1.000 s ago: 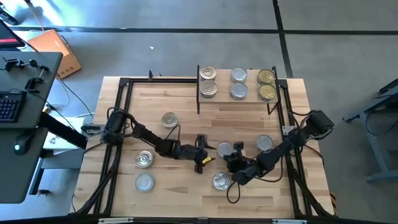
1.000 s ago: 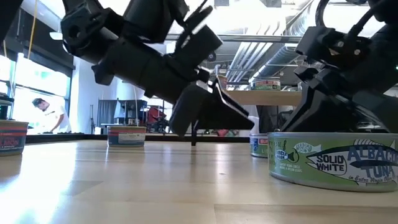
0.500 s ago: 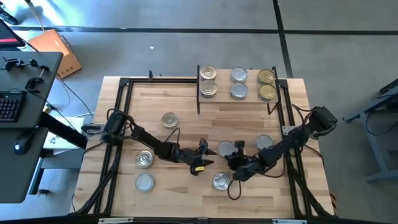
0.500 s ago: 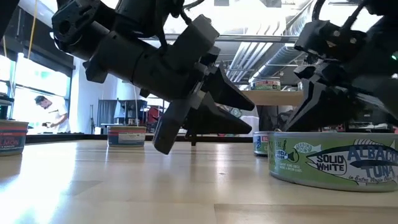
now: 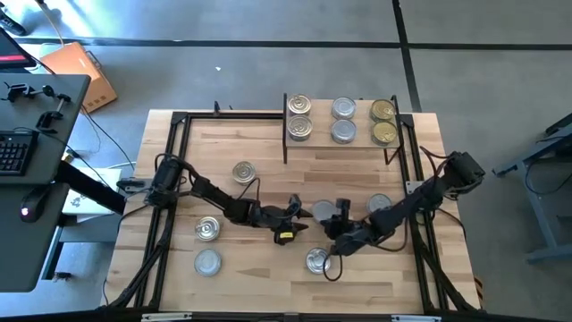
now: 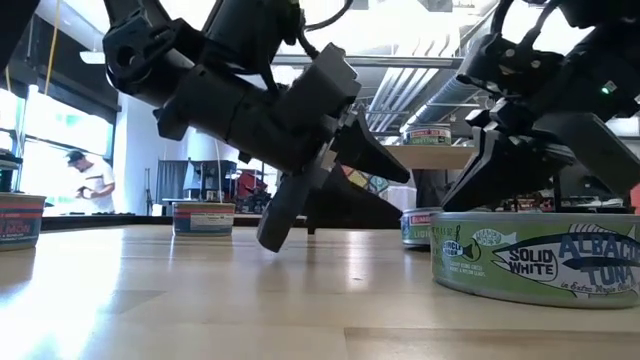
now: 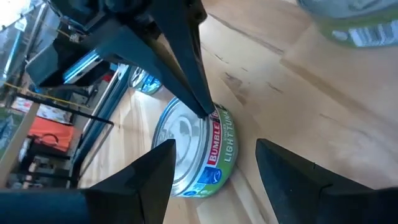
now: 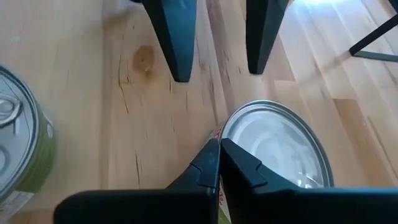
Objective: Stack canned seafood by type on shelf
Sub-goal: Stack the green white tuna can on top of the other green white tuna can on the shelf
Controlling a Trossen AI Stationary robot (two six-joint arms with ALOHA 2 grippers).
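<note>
Left gripper (image 5: 295, 213) swung toward the tin (image 5: 324, 214), fingers apart, right gripper (image 5: 336, 224) pressed together at its rim.

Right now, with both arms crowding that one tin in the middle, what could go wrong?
The right gripper, fingers shut, touches the Bumble Bee tin at its rim and might shove it away from the open left gripper. The two grippers nearly meet there and could collide.

- My left gripper (image 5: 299, 215) and right gripper (image 5: 338, 217) crowd one tin (image 5: 323, 213) mid-table, blocking each other there.
- I see bare board between the shelf (image 5: 342, 143) and that tin.
- Two loose tins (image 5: 207, 230) stand near the table's (image 5: 268, 277) left edge.
</note>
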